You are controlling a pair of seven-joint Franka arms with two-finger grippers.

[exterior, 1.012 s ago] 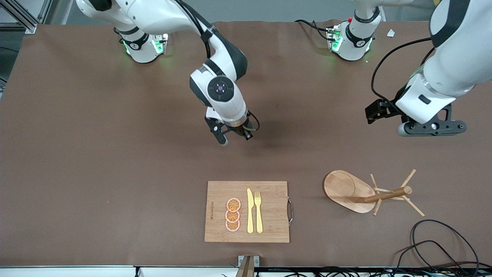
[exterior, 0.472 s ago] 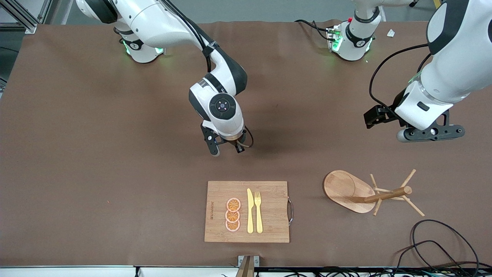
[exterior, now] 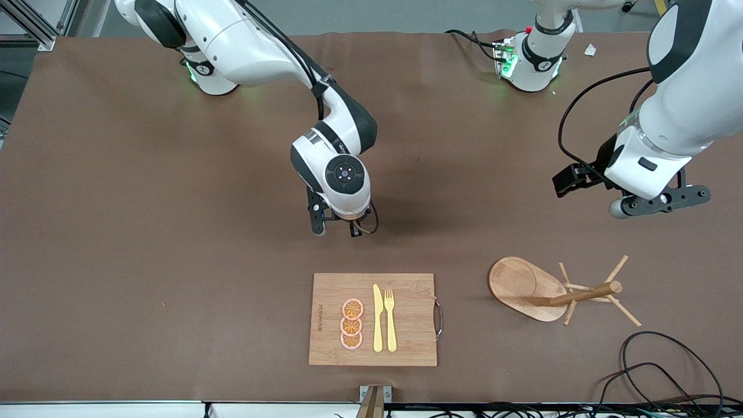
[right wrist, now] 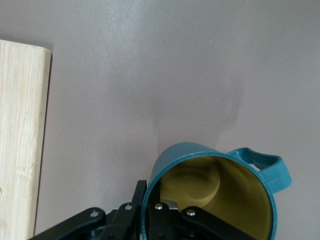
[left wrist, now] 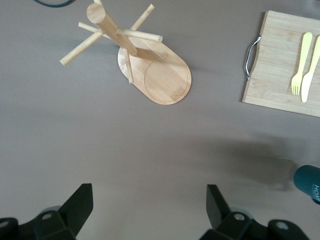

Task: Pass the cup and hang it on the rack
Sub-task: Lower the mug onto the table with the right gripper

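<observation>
The small dark teal cup [right wrist: 215, 195] is clamped at its rim by the right gripper [exterior: 335, 227]; the left gripper [left wrist: 150, 210] waits spread, the light wooden rack [exterior: 557, 289] unused.

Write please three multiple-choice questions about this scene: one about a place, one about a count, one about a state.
1. Where does the rack stand?
A. on the cutting board
B. beside the cutting board, toward the left arm's end of the table
C. under the right gripper

2. How many orange slices lie on the board?
A. one
B. three
C. five

3. What is the right gripper doing?
A. pinching the cup by its rim
B. hanging open
C. holding the fork

Answers: 1 B, the front view shows it there. 2 B, three in a row. 3 A, one finger is inside the wall, one outside.
</observation>
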